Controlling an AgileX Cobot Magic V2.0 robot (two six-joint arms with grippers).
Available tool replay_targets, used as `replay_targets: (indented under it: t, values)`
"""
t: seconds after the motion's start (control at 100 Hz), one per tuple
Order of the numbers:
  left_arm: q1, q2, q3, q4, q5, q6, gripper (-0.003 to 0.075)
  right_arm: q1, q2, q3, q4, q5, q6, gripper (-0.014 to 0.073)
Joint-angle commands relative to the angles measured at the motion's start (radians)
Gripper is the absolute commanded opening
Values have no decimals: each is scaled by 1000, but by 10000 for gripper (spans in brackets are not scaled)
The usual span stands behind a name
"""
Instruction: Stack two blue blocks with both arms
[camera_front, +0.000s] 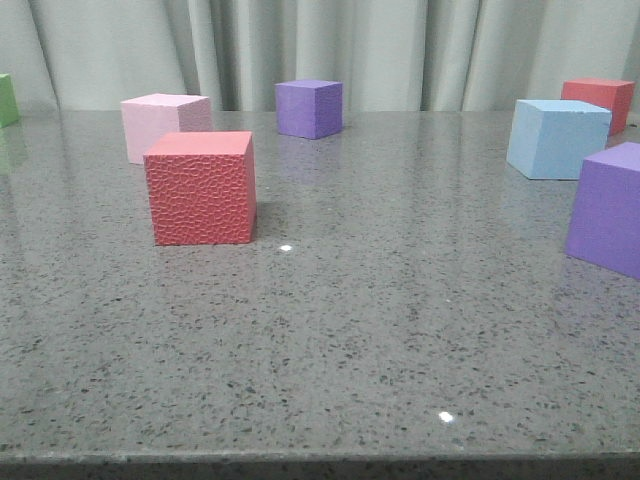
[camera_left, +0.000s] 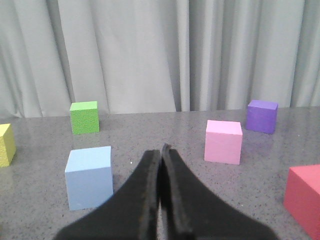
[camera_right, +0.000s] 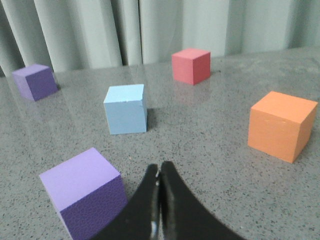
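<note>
We keep both pairs of fingers pressed together on nothing. Our left fingers hang above the surface with one blue block near them, a little ahead and apart from the tips. A pink cube sits further ahead on their other side, a green cube beyond the block toward the far edge.

Our right fingers also grip nothing. The other blue block stands ahead of them, well apart, with bare surface between. A purple cube lies just beside the tips, and an orange cube stands off to the other side.

In the front view, that block sits near the far right corner, a purple cube just before it at the right edge. The middle and near edge lie bare beyond a red cube.
</note>
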Motion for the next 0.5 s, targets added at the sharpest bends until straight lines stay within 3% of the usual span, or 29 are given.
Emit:
replay_targets:
  t: [0.0,0.31,0.4,0.49]
  values:
    - [-7,97,-120,-13,-37,1,-19,-6,88,-120,-4,22,-3,-62]
    - [-7,364,-350,-17,3,1,-3,-5,319,-333,2,152,-4,-62]
    - [-7,419,-390,-17,8,1,78,-5,360,-359,2,154,-9,-36]
    - [-7,455,-406,-17,8,1,225,-5,380,-369,2,151,-23,69]
